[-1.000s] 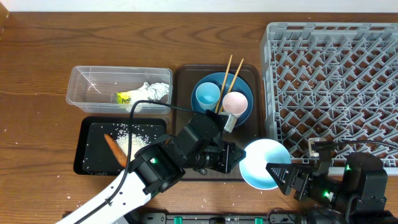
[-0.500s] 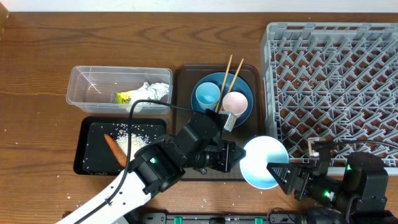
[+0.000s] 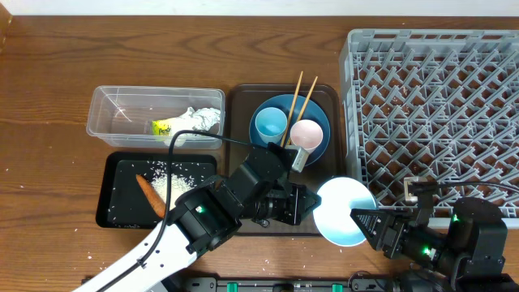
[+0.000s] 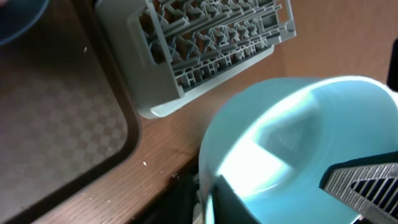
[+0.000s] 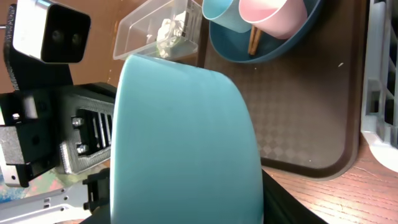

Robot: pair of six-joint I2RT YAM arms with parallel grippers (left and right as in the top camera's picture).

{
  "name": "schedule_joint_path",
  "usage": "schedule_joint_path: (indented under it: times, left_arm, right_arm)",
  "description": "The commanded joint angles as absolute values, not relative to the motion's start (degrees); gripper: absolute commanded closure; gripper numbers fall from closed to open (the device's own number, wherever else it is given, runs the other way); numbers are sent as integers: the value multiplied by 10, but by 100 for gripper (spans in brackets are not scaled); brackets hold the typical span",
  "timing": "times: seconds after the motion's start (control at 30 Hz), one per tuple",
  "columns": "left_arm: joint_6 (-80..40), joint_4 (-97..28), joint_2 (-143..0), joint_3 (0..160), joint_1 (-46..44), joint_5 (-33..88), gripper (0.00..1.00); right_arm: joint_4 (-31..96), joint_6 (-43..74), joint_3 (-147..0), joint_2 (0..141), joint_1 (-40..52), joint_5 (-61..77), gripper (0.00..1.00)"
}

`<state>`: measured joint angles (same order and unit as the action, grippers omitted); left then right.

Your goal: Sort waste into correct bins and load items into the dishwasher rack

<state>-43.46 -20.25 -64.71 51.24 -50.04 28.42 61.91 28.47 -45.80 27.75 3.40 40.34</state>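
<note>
Hardly anything has shifted over the last second: the right gripper point(image 3: 362, 223) has closed partway on the bowl point(image 3: 340, 203), which sits where it was, at the near right corner of the brown tray point(image 3: 239, 122), just left of the rack point(image 3: 354, 105).

The left gripper point(image 3: 310, 205) has the bowl's left rim pinched between nearly closed fingers. The right one straddles the near right rim with its fingers partly apart; whether they press on it I cannot tell.

Counted:
- One bowl, one rack, one brown tray.
- One dark blue plate point(image 3: 276, 101) on that tray, carrying two cups, light blue point(image 3: 270, 126) and pink point(image 3: 306, 134), and two chopsticks point(image 3: 294, 101).
- One clear tub point(image 3: 105, 122) at far left, with one crumpled tissue point(image 3: 203, 120) and one wrapper point(image 3: 162, 127).
- One black tray point(image 3: 113, 207) near it, with one orange bit point(image 3: 150, 193) and scattered white crumbs point(image 3: 182, 174), too many to count.

From overhead the left arm covers part of the brown tray's near edge. The rack is cut off at the right. The chopsticks' near ends show between the cups. On the right wrist view the bowl's outer wall blocks the middle and hides the pads. The left wrist view shows only one corner of the rack.
</note>
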Motion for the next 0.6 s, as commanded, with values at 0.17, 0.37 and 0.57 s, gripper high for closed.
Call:
schedule_joint_path:
  times: [0.17,0.37,0.57]
  left_arm:
    - [-433,-187,-639,512,-485,289,73]
    - [-433,-182,-639,512,-454,289,70]
    - [-433,-181,-638,512,-424,289,66]
  right_arm:
    - [617,255,-460,279,31,389,56]
    - [606,239,-460,279,31,322,57]
    - [575,225,-460,280,31,232,62]
